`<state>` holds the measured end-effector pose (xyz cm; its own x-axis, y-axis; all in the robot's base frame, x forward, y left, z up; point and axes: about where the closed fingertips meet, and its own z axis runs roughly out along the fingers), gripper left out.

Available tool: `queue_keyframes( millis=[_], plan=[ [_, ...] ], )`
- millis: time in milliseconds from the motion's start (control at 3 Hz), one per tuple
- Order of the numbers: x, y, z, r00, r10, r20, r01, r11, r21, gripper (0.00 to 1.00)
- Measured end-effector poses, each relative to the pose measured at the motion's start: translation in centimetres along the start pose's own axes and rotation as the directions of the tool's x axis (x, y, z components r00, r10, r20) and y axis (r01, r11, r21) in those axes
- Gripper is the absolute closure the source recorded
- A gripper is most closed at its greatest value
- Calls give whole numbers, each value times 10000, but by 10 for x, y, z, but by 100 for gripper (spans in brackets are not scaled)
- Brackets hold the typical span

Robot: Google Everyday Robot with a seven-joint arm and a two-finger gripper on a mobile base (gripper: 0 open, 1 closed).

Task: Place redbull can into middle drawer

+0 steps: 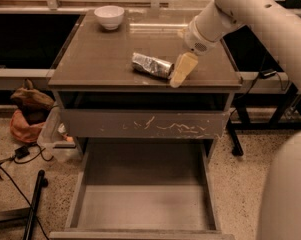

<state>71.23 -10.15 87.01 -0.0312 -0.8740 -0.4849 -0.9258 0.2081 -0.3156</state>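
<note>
The redbull can (151, 65) lies on its side on the cabinet top (95, 59), near the front edge, silvery and shiny. My gripper (181, 70) hangs just right of the can, its pale fingers (184, 65) pointing down toward the can's right end, close to it. The middle drawer (145, 204) is pulled out wide below, its grey-brown floor bare.
A white bowl (109, 17) stands at the back left of the cabinet top. A drawer front with pale scratches (145, 124) sits closed above the open drawer. A brown bag (30, 109), a plastic bin (55, 139) and cables (15, 156) lie on the floor left.
</note>
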Motion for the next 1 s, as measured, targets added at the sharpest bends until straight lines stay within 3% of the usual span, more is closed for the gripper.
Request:
queue_keyframes(
  millis=[333,1000],
  plan=[
    [-13,-17,22,9999,-50,-163,45,9995,-302,0],
    [-40,-16,50,9962,-112,-861,-2,9914,-1312,0]
  ],
)
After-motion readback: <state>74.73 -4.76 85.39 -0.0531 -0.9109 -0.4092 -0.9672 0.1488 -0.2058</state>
